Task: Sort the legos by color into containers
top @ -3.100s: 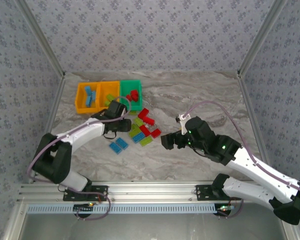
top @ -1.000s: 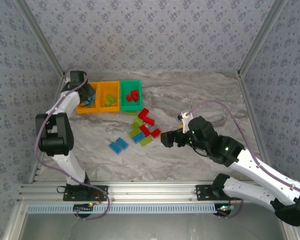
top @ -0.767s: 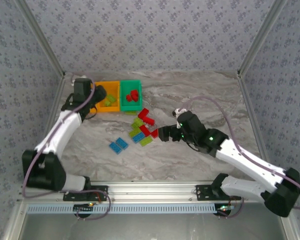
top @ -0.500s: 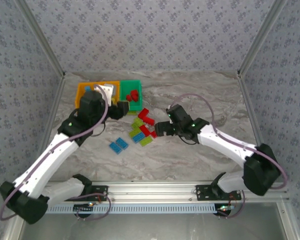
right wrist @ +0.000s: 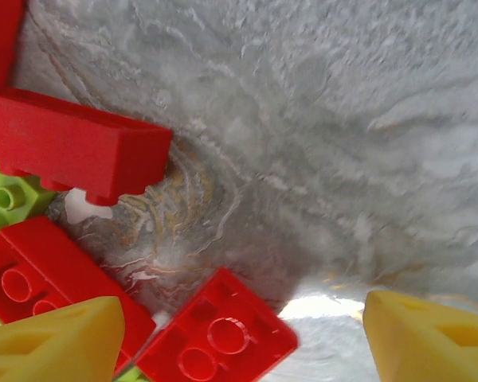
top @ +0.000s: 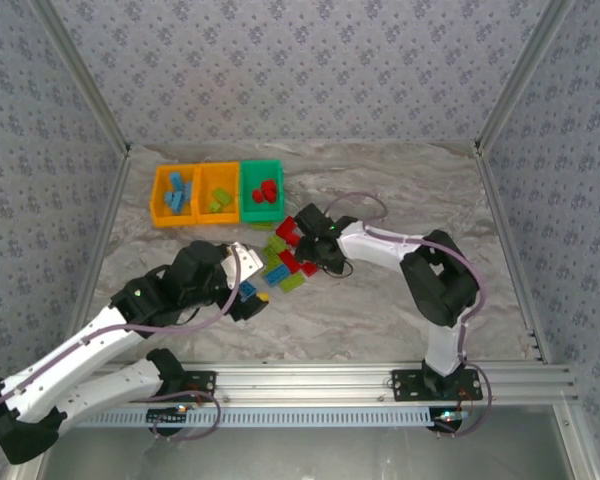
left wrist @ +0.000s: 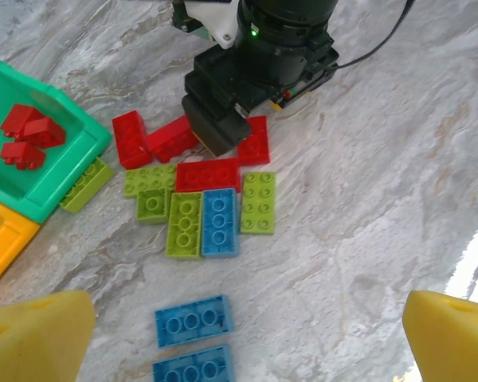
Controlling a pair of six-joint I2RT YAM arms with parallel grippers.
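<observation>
We see the left gripper with its fingers wide apart and holding nothing; 2 blue legos lie below it. The right gripper stands open around a red lego without pressing it. The loose legos lie near the containers. All fingertips are cut off at the picture edges.

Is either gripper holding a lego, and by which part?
Nothing held. Left gripper gapes above the blue legos; right gripper straddles a red lego without clamping it.

Bright, even light; slight close-up blur
</observation>
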